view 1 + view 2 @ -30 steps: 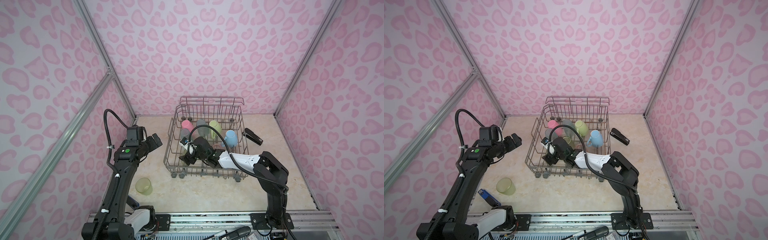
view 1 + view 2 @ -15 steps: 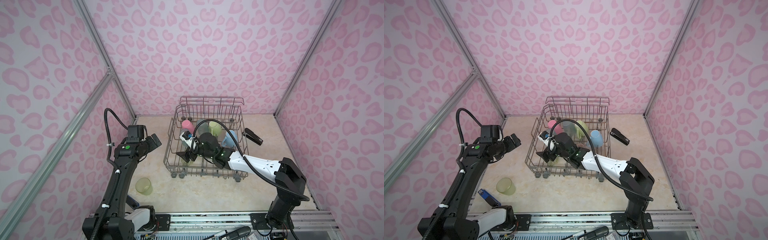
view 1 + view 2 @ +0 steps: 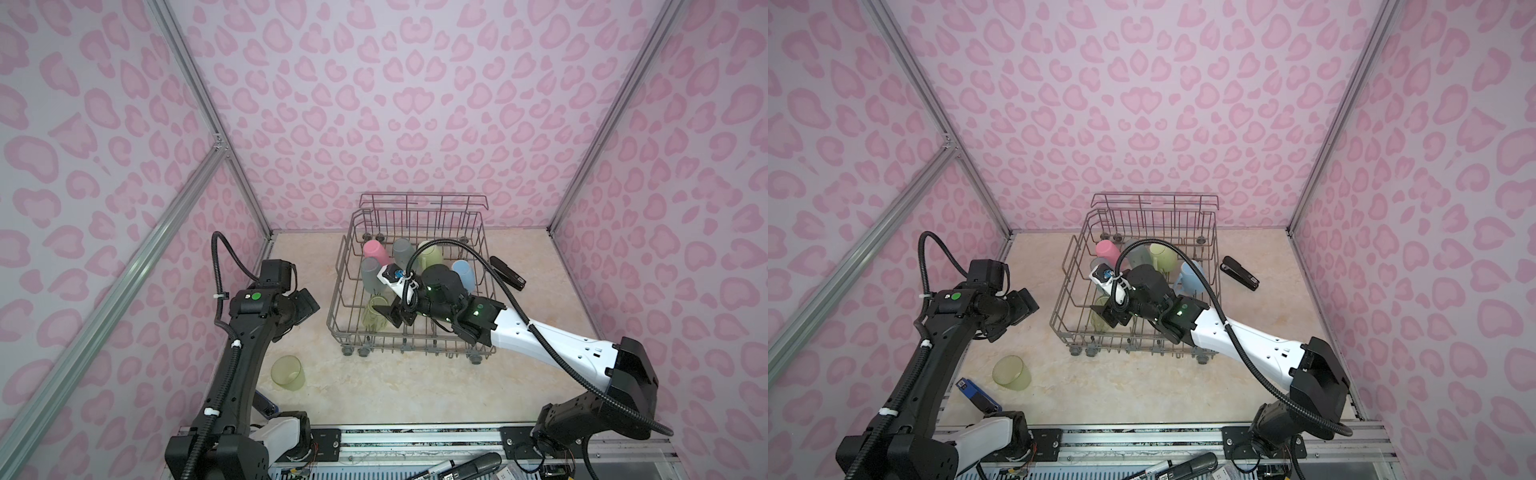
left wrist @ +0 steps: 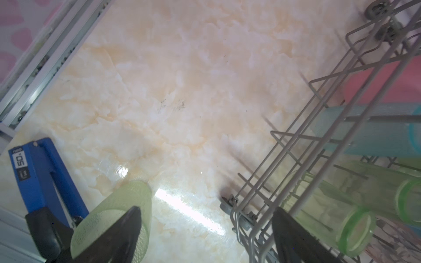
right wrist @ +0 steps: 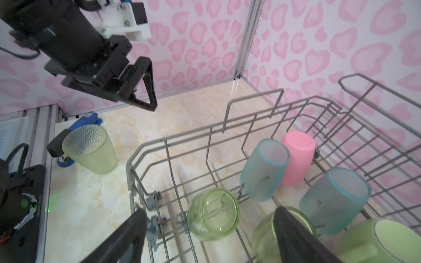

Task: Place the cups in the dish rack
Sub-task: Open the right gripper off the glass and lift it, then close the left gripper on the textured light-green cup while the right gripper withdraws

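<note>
The marble tabletop bears a black stapler at right, a blue stapler front-left.

Rt arm hides pt of light-blue mug; light-green mug cut off in rt wrist view.

Right arm has risen; left gripper has dipped slightly.

Our left arm is black with a round green dot. Our right arm wears a white shell, and we trail ribbed black cables.
</note>
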Action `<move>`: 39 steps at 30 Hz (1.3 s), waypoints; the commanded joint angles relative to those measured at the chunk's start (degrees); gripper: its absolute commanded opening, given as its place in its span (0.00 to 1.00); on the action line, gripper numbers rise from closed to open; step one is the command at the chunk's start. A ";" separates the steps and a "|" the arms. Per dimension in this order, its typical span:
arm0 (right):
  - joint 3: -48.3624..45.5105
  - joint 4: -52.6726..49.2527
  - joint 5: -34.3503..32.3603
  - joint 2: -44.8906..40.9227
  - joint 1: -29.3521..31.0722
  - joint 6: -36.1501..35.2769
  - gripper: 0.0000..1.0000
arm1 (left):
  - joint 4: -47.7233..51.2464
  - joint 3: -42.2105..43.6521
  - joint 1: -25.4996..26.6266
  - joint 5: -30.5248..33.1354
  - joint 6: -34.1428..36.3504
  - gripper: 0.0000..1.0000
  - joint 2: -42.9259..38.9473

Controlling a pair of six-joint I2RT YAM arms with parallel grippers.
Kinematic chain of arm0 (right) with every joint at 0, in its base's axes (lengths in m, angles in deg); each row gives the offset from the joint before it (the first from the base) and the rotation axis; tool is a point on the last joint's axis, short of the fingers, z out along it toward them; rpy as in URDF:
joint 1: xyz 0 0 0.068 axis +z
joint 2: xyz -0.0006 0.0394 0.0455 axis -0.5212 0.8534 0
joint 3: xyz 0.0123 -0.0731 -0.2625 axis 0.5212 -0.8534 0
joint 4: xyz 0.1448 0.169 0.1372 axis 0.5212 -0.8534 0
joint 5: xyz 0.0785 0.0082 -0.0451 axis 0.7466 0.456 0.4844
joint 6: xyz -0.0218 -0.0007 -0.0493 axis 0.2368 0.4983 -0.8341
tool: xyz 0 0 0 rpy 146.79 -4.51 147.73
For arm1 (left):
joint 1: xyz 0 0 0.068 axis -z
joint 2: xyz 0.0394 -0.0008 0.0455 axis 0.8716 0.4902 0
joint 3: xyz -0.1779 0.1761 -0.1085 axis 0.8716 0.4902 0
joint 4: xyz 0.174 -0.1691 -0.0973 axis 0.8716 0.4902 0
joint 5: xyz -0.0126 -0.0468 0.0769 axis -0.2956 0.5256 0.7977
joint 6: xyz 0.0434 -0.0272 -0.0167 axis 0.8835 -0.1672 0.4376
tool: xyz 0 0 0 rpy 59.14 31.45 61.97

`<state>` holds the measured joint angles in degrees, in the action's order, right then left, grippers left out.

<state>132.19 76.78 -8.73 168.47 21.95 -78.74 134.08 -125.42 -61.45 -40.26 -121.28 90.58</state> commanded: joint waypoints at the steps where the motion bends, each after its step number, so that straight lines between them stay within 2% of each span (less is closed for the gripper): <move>1: -5.46 -1.67 -4.18 -3.77 0.08 -1.09 0.86 | 4.65 1.67 -0.04 -0.05 -4.80 0.90 -1.81; 10: -22.19 7.74 -3.55 -18.17 -0.57 -3.09 0.86 | 8.94 3.06 -0.03 2.65 -10.26 0.88 -3.99; 17: -30.44 18.35 0.78 -24.80 -1.24 -2.07 0.85 | 9.79 3.20 -0.08 2.58 -13.63 0.87 -5.27; 26: -36.45 23.87 3.03 -32.25 -1.50 -0.19 0.85 | 8.89 4.09 -0.04 3.03 -14.61 0.82 -4.64; 32: -37.13 23.61 2.65 -32.87 -1.54 0.09 0.85 | 6.99 7.26 0.35 2.99 -16.00 0.73 -4.16; 39: -38.02 24.67 3.36 -33.80 -1.99 0.80 0.85 | 4.85 10.38 0.61 4.46 -16.81 0.69 -2.33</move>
<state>94.58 99.27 -5.93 134.81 20.07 -78.72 140.53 -115.89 -60.90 -37.22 -137.24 87.61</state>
